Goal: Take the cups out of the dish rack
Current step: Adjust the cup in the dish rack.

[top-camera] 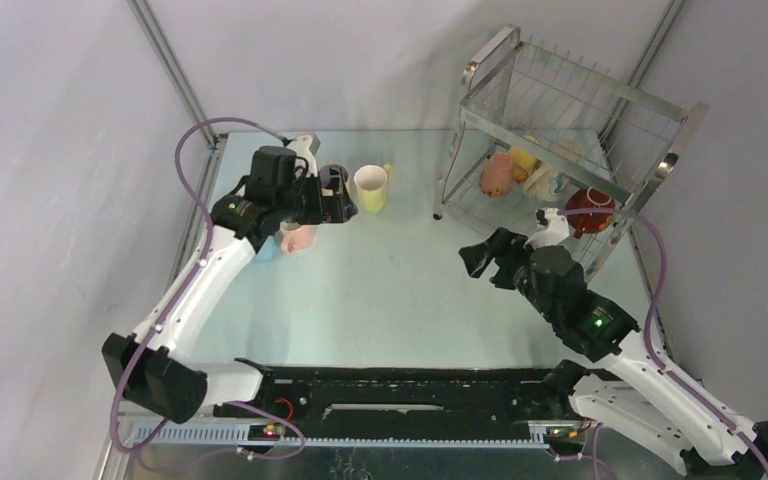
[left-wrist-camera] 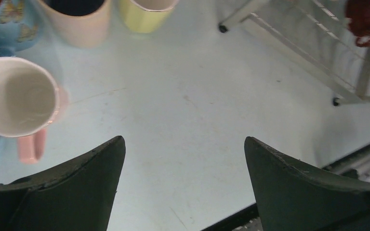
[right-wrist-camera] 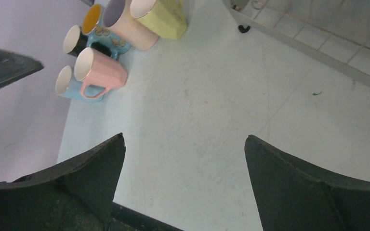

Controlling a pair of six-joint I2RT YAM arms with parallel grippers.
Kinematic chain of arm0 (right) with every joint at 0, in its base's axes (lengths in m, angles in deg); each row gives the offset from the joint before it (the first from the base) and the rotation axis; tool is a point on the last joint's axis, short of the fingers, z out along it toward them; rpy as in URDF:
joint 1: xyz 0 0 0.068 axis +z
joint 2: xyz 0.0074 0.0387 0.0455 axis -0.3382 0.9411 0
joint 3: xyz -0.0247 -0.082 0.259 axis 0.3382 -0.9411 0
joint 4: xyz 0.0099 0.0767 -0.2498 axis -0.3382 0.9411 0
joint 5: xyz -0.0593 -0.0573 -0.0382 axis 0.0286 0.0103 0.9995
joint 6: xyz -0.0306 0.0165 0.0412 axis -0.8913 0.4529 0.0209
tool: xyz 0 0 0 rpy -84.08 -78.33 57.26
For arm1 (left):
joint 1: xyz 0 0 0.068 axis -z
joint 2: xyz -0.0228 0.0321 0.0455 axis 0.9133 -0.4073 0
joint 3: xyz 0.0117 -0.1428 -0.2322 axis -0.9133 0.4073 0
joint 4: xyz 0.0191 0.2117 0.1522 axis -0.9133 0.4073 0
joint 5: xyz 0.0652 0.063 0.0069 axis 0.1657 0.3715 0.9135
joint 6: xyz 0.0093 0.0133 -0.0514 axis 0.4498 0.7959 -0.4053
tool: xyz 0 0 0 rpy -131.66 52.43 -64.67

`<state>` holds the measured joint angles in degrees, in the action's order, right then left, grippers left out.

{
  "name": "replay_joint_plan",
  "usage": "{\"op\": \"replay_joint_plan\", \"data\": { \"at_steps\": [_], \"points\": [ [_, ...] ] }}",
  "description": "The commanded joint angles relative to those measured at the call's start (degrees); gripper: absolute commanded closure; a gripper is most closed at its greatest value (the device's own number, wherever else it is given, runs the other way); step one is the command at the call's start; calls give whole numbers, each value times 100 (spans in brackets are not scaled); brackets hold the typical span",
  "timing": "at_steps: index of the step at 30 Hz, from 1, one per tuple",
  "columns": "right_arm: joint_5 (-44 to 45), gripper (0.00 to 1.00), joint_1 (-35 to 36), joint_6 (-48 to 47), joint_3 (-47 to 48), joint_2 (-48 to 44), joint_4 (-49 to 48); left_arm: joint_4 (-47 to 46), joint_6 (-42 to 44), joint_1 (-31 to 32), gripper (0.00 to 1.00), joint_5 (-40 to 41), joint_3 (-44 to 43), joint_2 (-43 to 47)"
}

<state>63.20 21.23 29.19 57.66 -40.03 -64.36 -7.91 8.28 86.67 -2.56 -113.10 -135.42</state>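
The dish rack [top-camera: 570, 110] stands at the far right of the pale surface [top-camera: 400, 290], set at an angle to its edges. Four cups lie in its lower tier: a rosy cup [top-camera: 497, 176], a small yellow cup [top-camera: 523, 157], a cream cup [top-camera: 548, 182] and a dark red cup [top-camera: 590, 208] at the near right end, just beyond the right arm's cable.

The other cups stand bunched at the far left of the surface. A tall yellow cup [right-wrist-camera: 161, 17] is on the right of the group, with a peach cup [right-wrist-camera: 127, 24] (purple inside) close against it. Then come a blue patterned cup [right-wrist-camera: 111, 44], a black cup [right-wrist-camera: 74, 41], a pale pink cup [right-wrist-camera: 101, 71] with its handle toward the near side, and a light blue cup [right-wrist-camera: 66, 83] just left of the pink one.

The left gripper [left-wrist-camera: 184, 139] hangs above this group, just right of the pale pink cup. Its fingers are spread wide, with only bare surface between them, so it holds nothing. The right gripper [right-wrist-camera: 183, 137] is over the middle of the surface, just near-right of the rack's left foot. It points left, and its fingers are equally wide apart and empty. The two grippers are well apart.
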Motion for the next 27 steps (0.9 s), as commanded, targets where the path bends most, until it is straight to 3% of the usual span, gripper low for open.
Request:
{"op": "replay_joint_plan", "data": {
  "at_steps": [1, 12, 20, 27],
  "points": [
    [429, 0, -220, -151, 236, 43, 125, -683, -333, 154, 0, -646, 370, 571],
    [1258, 0, -925, -262, 225, 722, -247, -1019, -500, 583, 0, -1074, 903, 1329],
    [2145, 0, -1083, -578, -42, 1574, -1993, -1052, -452, 619, 0, -1263, 1383, 1879],
    [2401, 0, -1264, -1126, -54, 2802, -3762, -1052, -372, 619, 0, -1322, 1675, 2305]
  ]
}}
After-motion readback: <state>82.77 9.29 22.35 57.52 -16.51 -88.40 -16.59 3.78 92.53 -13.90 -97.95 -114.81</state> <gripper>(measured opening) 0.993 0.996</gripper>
